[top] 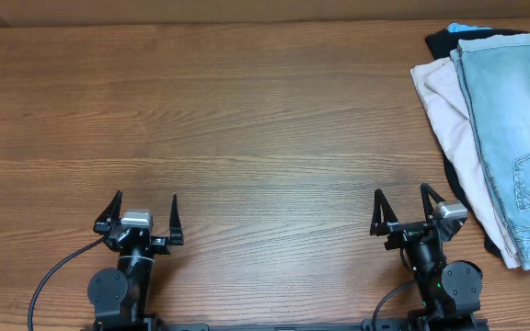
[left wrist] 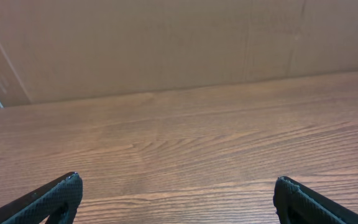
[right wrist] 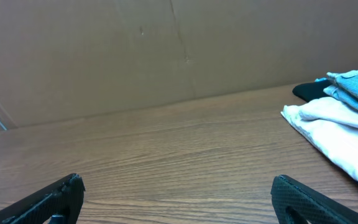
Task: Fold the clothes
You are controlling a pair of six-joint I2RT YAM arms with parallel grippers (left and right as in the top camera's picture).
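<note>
We see faded light-blue shorts (top: 513, 129) on the far right, with a pale beige garment (top: 451, 110) and a black garment (top: 442, 41). The table (top: 247, 110) is brown with wavy wood lines. The left gripper (top: 145, 198) and right gripper (top: 400, 191) are black.

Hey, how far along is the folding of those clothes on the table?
Nothing looks done yet. The denim shorts lie atop the beige garment and the black garment, piled at the table's right side. Nothing is in hand: the left tool and right tool are open and empty. All folding is left.
</note>
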